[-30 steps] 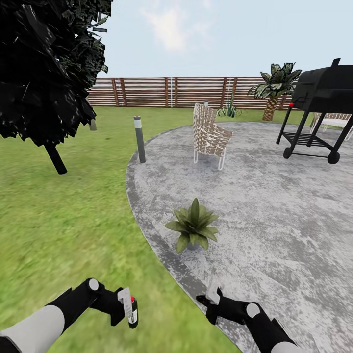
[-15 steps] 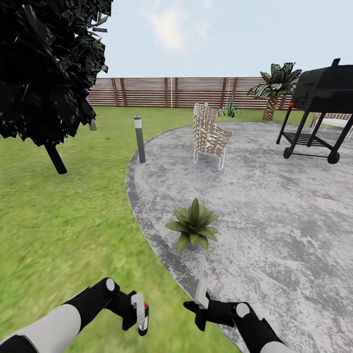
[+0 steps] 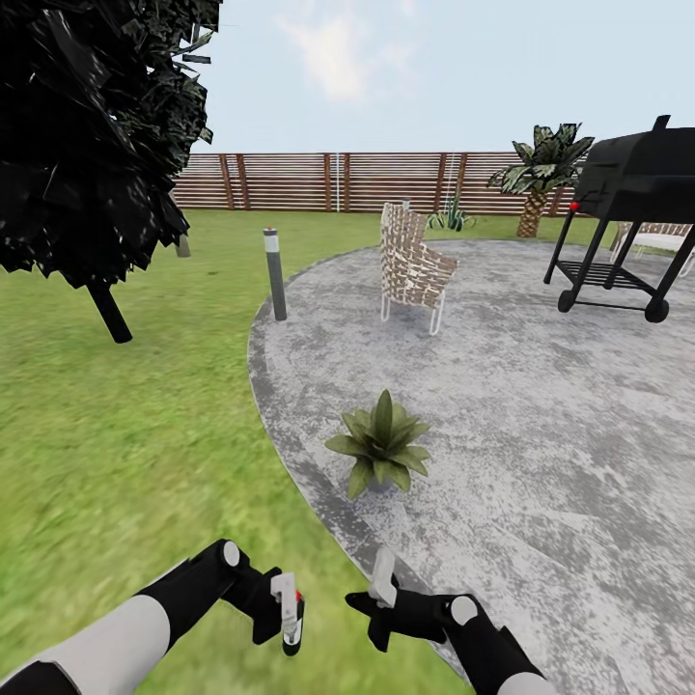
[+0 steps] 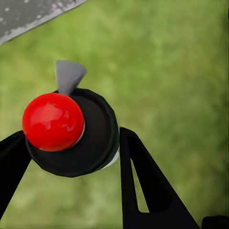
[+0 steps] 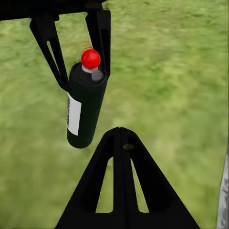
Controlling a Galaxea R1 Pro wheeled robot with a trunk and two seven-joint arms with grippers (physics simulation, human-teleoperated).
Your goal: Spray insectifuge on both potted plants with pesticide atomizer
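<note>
My left gripper (image 3: pixel 287 615) is shut on the pesticide atomizer (image 3: pixel 292 625), a small dark bottle with a white label and a red top, held upright low over the lawn. From above, the left wrist view shows the red top (image 4: pixel 52 121) and the black fingers (image 4: pixel 143 191) on either side of the atomizer. The right wrist view looks across at the atomizer (image 5: pixel 86 107). My right gripper (image 3: pixel 379 596) hovers shut just right of it, holding nothing. One potted plant (image 3: pixel 379 449) stands ahead on the edge of the garden's round grey patio (image 3: pixel 541 425).
A grey bollard (image 3: pixel 275 275) and a woven chair (image 3: pixel 413 265) stand farther back. A black grill (image 3: pixel 632 208) is at the right. A dark tree (image 3: pixel 87 145) is on the left. A small spiky plant (image 3: pixel 452 218) and a palm (image 3: pixel 541 174) are by the brown fence (image 3: pixel 319 180).
Both arms have drawn toward each other. The left gripper moved right with the atomizer in it, and the right gripper moved left. The camera has not moved.
</note>
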